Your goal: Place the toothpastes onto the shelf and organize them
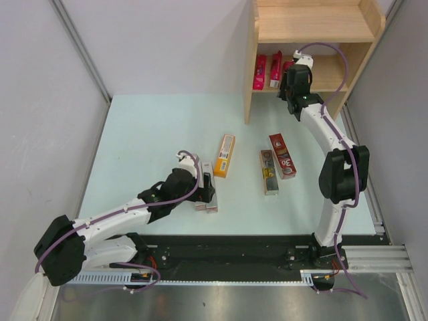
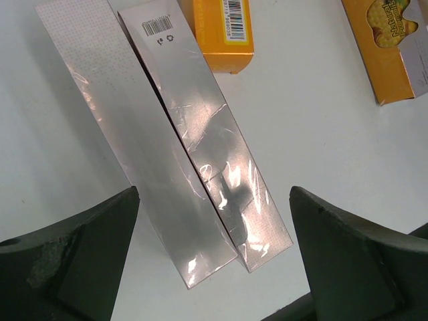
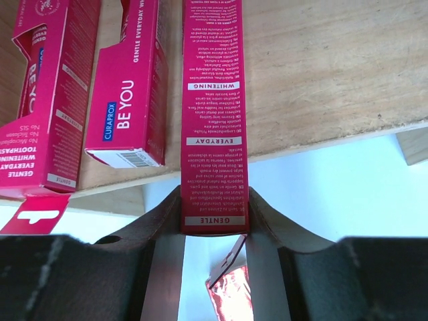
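your right gripper (image 3: 214,217) is clamped on a pink toothpaste carton (image 3: 212,100), whose far end is over the shelf (image 3: 334,80) lower board, beside two other pink cartons (image 3: 127,87). your left gripper (image 2: 214,234) is wide open and empty, straddling two silver cartons (image 2: 194,147) on the table (image 2: 334,167).

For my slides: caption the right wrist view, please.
Right tool grips a pink toothpaste carton at the shelf board, beside two pink cartons already shelved.
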Motion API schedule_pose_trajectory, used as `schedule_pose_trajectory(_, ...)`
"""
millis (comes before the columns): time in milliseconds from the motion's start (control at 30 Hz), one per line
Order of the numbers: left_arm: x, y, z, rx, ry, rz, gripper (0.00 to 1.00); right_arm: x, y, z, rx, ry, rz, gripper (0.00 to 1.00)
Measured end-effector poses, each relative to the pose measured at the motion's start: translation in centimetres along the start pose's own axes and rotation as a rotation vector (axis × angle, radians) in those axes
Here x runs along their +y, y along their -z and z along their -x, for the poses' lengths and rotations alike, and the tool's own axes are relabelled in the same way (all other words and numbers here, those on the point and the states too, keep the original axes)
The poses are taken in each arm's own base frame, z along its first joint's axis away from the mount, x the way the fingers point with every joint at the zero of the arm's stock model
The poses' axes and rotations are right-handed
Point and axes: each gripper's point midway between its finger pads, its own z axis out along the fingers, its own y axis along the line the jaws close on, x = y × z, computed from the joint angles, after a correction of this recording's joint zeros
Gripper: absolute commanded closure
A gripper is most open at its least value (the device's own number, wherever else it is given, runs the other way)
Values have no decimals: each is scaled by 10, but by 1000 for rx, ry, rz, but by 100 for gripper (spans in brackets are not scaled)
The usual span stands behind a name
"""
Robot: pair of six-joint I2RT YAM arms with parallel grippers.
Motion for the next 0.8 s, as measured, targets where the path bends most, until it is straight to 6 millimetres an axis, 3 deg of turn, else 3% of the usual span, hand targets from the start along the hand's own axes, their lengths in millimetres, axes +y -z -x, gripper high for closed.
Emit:
schedule_pose_trajectory(333,2,0,-6,14,4,6,0,11,-11,2,-13,57,12,66)
schedule_pose_trajectory(567,2,0,-6,15,9,6,0,35,-7,-2,-18,117,59,66)
schedule_pose_trajectory(800,1,0,-7,15,9,5,0,39,-6,-3,-20,138,71,65)
